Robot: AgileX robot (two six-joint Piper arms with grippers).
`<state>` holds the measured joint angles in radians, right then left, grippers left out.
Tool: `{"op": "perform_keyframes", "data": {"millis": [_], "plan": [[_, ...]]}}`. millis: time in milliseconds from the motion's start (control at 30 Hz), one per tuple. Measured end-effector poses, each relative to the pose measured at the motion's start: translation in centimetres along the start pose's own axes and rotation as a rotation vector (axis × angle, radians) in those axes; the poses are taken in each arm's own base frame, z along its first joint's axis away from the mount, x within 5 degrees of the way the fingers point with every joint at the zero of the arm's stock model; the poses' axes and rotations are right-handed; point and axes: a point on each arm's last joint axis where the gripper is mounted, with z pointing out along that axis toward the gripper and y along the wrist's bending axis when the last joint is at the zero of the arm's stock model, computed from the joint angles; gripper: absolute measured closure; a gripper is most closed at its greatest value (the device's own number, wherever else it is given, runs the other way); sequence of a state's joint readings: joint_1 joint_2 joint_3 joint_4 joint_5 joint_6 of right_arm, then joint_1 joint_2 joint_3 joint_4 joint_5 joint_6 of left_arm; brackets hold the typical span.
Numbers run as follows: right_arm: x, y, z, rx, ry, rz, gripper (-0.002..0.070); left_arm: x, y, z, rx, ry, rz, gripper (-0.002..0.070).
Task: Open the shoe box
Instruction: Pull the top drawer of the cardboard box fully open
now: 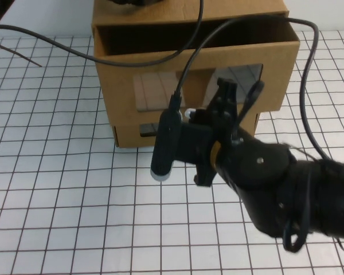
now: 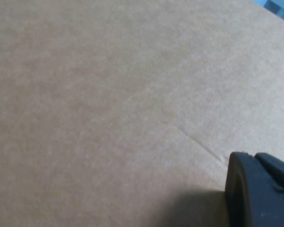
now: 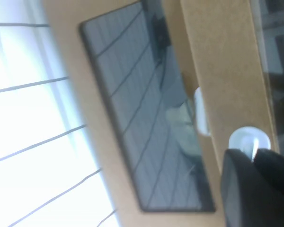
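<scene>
High view: one cardboard shoe box point(image 1: 160, 69) stands at the far side of the gridded surface point(image 1: 57, 183), its two-windowed front facing the robot. The right gripper point(image 1: 199, 117) is at the strip between the windows, jaws together beside a white knob point(image 1: 189, 113). Two black cables point(image 1: 187, 67) drape across the box.

Left wrist view: the left gripper point(image 2: 255, 189) sits close over plain cardboard. Whether it is open or closed cannot be told.

Right wrist view: the right gripper point(image 3: 255, 161) has its tips against the round knob point(image 3: 248, 139). A second, oblong white fitting point(image 3: 201, 111) lies nearby, next to one dark window point(image 3: 142, 123). Whether the knob is actually pinched is unclear.

Any pull could slip off so small a knob. It could also drag or tip the light box rather than swing its front open, or snag a cable.
</scene>
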<state>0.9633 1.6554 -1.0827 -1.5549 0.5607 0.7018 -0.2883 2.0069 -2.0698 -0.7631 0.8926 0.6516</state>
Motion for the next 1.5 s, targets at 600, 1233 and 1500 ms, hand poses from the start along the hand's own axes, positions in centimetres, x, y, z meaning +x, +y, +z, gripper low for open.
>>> {"op": "perform_keyframes", "data": {"millis": [600, 1233, 1500], "plan": [[-0.4, 4.5, -8.6, -0.096, 0.055, 0.073, 0.0668, 0.0, 0.0, 0.0, -0.001, 0.003, -0.009, 0.0677], [-0.2, 5.8, -11.1, -0.215, 0.122, 0.203, 0.0439, -0.3, -0.2, -0.3, 0.004, 0.008, -0.009, 0.0677], [-1.6, 1.4, -16.4, -0.207, -0.029, 0.354, 0.0513, -2.2, -1.7, -2.4, 0.062, 0.058, 0.080, 0.0677]]}}
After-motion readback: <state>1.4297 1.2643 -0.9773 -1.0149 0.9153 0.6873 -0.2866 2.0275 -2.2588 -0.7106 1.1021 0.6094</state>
